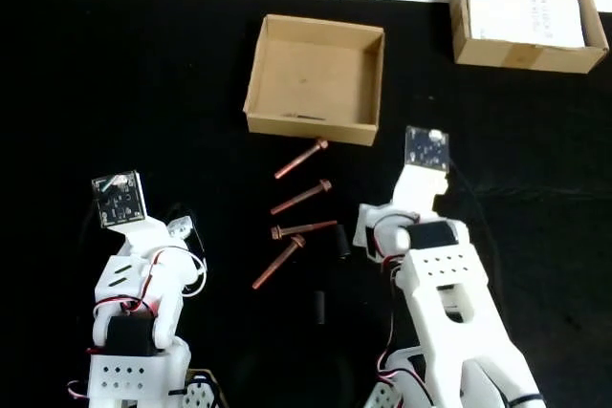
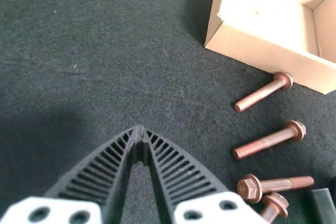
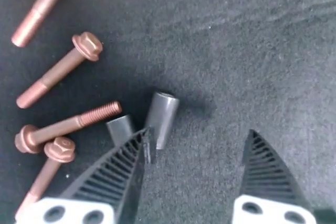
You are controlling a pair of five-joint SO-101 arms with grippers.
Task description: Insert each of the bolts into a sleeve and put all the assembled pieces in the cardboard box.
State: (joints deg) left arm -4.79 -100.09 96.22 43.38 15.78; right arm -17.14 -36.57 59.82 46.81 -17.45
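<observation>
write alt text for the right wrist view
The right arm's open tool hangs over black cloth, one tip beside two dark sleeves. Four copper bolts lie loose next to them.

Nothing I can read right now. The white paper sheet (image 1: 526,14) in the small brown cardboard box (image 1: 521,56) at the far corner carries faint print, too small to make out.

high: overhead, looking down on whole table (image 1: 96,64) | both wrists: close, angled down | shared: bolts (image 1: 300,197)
</observation>
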